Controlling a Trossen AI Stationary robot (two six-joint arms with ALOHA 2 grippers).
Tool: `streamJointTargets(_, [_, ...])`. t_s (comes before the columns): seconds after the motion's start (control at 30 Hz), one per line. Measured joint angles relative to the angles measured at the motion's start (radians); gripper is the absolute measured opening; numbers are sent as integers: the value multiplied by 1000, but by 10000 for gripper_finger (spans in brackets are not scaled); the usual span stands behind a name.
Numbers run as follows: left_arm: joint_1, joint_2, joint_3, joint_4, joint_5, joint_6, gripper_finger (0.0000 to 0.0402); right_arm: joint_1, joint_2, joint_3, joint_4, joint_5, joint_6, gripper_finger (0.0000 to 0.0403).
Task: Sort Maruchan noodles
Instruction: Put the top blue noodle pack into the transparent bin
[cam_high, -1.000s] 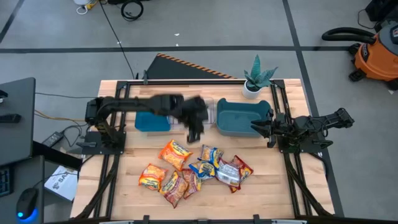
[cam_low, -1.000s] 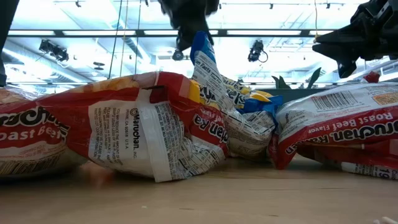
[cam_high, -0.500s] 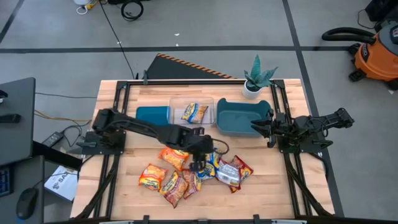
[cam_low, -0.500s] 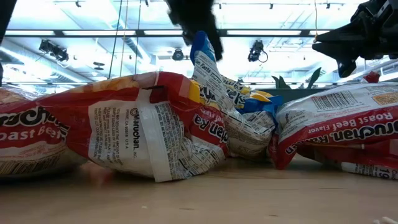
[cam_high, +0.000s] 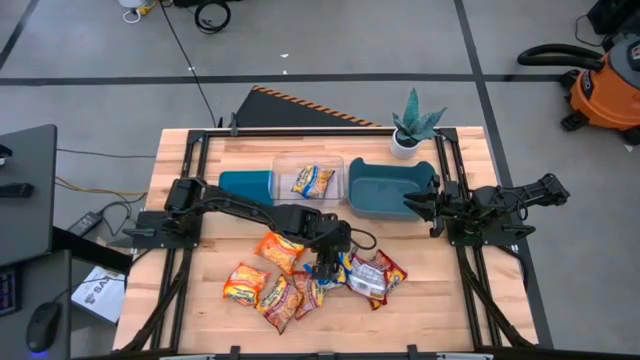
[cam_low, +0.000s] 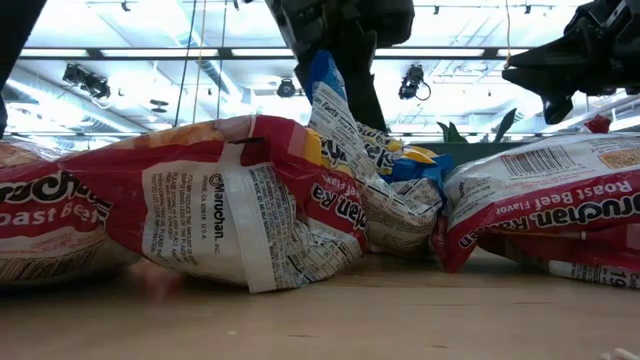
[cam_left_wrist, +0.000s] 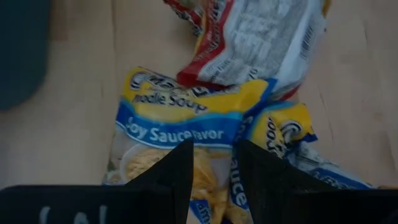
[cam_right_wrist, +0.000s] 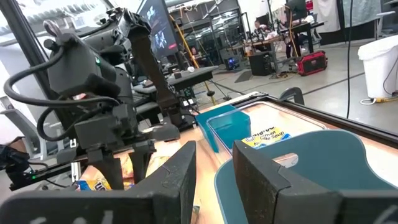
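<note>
the left arm stretches low across the table from its base, past the small teal bin (cam_high: 246, 186), elbow bent, with its wrist tipped down into the heap of maruchan noodles (cam_high: 310, 275). the left gripper (cam_high: 330, 266) hangs right over a blue-and-yellow packet (cam_left_wrist: 180, 127) in the middle of that heap; its two dark fingers (cam_left_wrist: 177, 177) stand a little apart, one to either side of the packet's crinkled edge, with nothing clamped that i can make out. from table height the same gripper comes down from above onto the blue packet that sticks up behind the red ones.

the right arm waits folded at its own side of the table, and the right gripper (cam_high: 412, 206) sits at the edge of the large teal bin (cam_high: 385, 190), fingers parted and empty.

the blue-and-yellow packet reads "noodle soup" and "soy sauce flavor". the red packets (cam_low: 220, 220) nearest the low camera read "maruchan" and "roast beef flavor", with a white panel of small print, "maruchan, inc." among it.

the heap lies toward the near edge from the large teal bin: orange-yellow ones on its left side, red and silver ones on its right, blue ones between. one more blue-and-yellow packet (cam_high: 313, 180) lies inside the clear bin (cam_high: 285, 165), which stands between the two teal bins.
</note>
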Motion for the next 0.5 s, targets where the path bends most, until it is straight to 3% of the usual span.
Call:
streamJointTargets(0.2, [-19,2,0,-2,6,-4,128,0,0,0,-1,0,0,111])
streamJointTargets(0.5, [-46,39,0,-37,-114,39,118,0,0,0,1,0,0,111])
